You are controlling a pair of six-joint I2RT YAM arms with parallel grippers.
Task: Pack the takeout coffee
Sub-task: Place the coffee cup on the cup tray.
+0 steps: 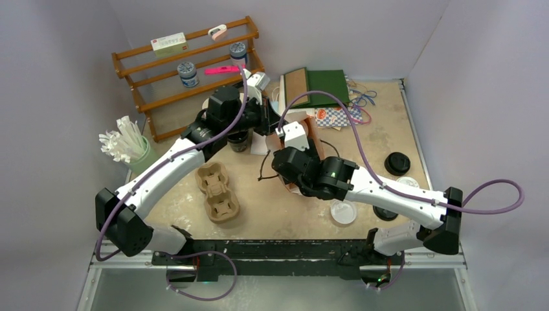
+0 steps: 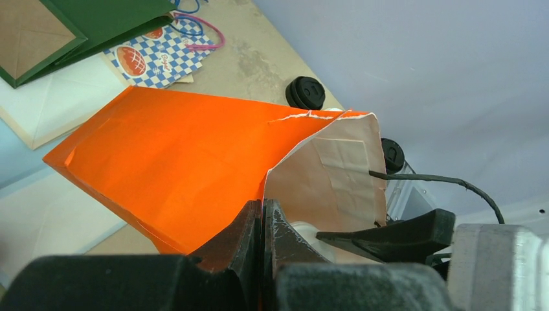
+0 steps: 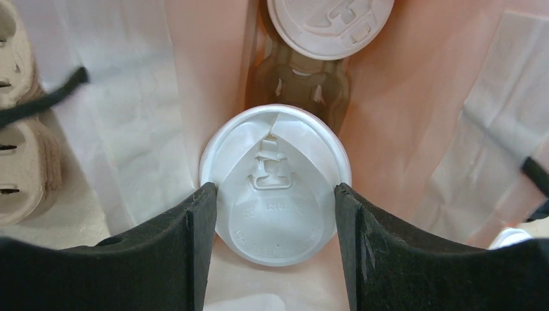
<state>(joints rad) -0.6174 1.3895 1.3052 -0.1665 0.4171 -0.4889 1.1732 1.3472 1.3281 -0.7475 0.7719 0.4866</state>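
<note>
Near the middle of the table (image 1: 275, 214) an orange bag (image 2: 181, 149) gapes open. The left gripper (image 2: 262, 214) pinches its rim tight. The right gripper (image 3: 274, 191), half wide, hugs a coffee cup (image 3: 275, 233) inside the bag, lid up, probably standing straight.

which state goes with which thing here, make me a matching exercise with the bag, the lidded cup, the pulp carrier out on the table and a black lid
Things:
1 orange bag
2 white-lidded cup
3 pulp carrier
4 black lid

States:
a gripped between the right jaws
b empty on the table, left of the bag
c edge pinched in the left jaws
d loose near the table's right edge

Pairs: 1c, 2a, 3b, 4d
</note>
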